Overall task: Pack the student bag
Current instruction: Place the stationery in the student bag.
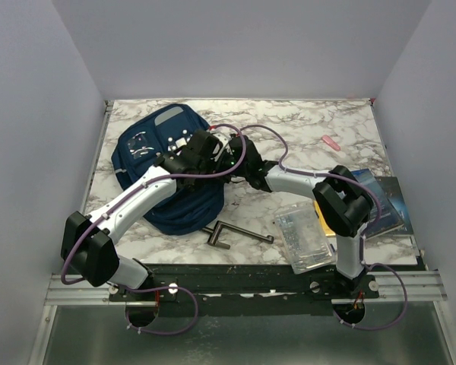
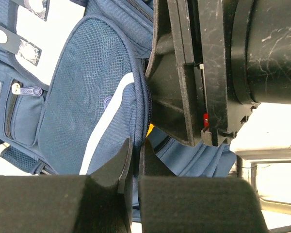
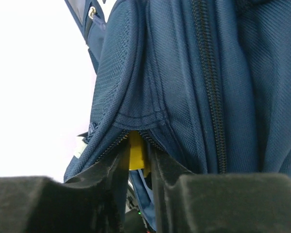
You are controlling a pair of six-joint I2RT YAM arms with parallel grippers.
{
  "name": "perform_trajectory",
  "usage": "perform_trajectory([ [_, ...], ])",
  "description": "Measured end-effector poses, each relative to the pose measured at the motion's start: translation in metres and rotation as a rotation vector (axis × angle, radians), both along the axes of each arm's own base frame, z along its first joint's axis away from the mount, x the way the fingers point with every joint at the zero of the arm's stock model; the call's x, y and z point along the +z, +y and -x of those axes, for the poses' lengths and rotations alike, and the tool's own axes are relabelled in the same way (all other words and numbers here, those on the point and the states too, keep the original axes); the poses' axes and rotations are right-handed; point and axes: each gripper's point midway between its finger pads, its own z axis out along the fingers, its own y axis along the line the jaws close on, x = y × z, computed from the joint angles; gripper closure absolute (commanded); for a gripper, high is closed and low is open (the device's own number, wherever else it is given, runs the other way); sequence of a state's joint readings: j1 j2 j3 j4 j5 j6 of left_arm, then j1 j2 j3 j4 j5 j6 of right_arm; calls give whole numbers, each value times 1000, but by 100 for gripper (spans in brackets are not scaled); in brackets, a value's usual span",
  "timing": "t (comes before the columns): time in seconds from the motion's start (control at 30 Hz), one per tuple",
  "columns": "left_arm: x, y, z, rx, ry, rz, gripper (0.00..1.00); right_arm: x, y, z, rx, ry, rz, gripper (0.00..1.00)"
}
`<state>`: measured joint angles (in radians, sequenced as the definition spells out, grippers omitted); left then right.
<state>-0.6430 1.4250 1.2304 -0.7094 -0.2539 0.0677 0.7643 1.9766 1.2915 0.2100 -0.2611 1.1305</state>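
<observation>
On the surface [image 1: 304,125], the left hand [image 2: 137,148] is clenched on the bag [image 2: 92,97] at its zipper seam. Whether the right hand [image 3: 137,155] grips the yellow piece [image 3: 136,145] between its fingers is unclear.

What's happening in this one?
Both arms are working at the navy student bag lying on the marble table. The left pincer is shut on fabric beside the zipper, and the right pincer is partly open at a yellow tab at the zipper's end. A clear plastic case and books sit outside the bag.
</observation>
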Motion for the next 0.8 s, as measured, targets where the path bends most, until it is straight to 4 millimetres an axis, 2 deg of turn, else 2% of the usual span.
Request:
perform_trajectory([
  [0.13,0,2,-1,6,-4,-5,100,-4,-5,1,-2,-3,35,52],
  [0.43,0,1,-2,2,-9,-10,100,9,-25,20,53,-99,76,27],
  [0.67,-6,-1,-2,-7,-4,-18,100,16,-41,32,104,-174,100,20],
  [0.8,-7,-2,-3,-8,-5,-15,100,20,-66,37,86,-196,113,16],
])
